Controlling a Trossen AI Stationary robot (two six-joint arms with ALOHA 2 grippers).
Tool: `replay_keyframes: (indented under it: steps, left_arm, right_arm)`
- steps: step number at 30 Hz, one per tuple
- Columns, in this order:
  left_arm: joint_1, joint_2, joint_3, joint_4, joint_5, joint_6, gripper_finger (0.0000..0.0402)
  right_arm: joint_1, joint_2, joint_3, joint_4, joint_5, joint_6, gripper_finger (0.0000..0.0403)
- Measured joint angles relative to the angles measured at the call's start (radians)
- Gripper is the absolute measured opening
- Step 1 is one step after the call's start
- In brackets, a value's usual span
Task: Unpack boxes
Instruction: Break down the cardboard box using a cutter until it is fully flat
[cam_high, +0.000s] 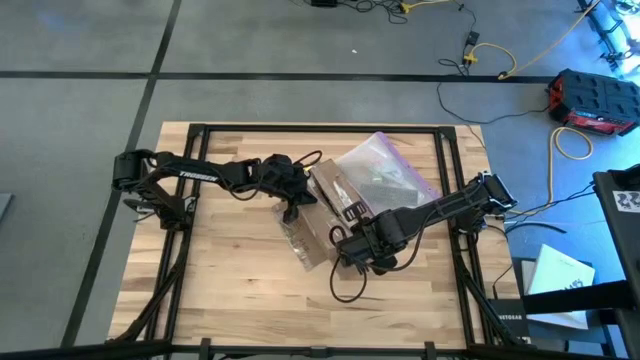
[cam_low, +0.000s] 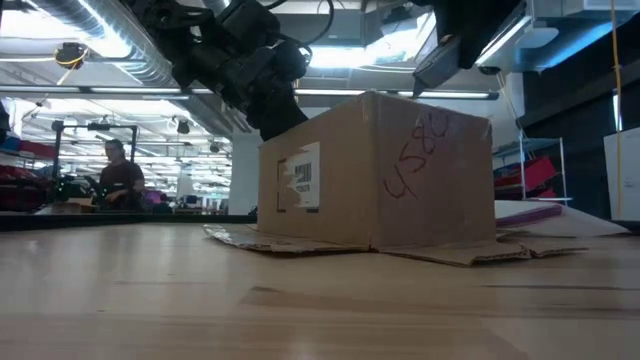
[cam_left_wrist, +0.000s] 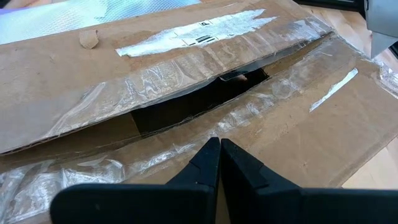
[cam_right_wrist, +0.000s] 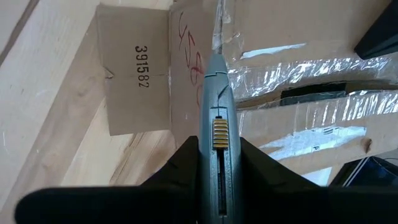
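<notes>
The table (cam_high: 230, 290) carries the box (cam_low: 390, 170) near its middle, slightly toward the far edge, bottom flaps splayed flat on the wood. A clear plastic bag (cam_high: 385, 170) lies just behind it toward the far right corner. The box's taped top seam (cam_left_wrist: 205, 93) is already split along part of its length, showing a dark gap. The left claw (cam_left_wrist: 219, 155) rests on the box top beside that seam, clenched and empty. The right claw (cam_right_wrist: 214, 155) is at the box's near right side, grasping a grey cutter (cam_right_wrist: 216, 99) whose tip rests at the top edge. The risk is that the blade dives too deep and slices the contents, or drags the box across the table.
</notes>
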Motion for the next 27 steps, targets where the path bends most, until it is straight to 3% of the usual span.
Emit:
replay_keyframes:
  steps: [27]
  left_arm:
    - [0.0,0.0,0.0,0.0,0.0,-0.004,0.0]
  right_arm:
    - [0.0,0.0,0.0,0.016,0.018,-0.006,0.0055]
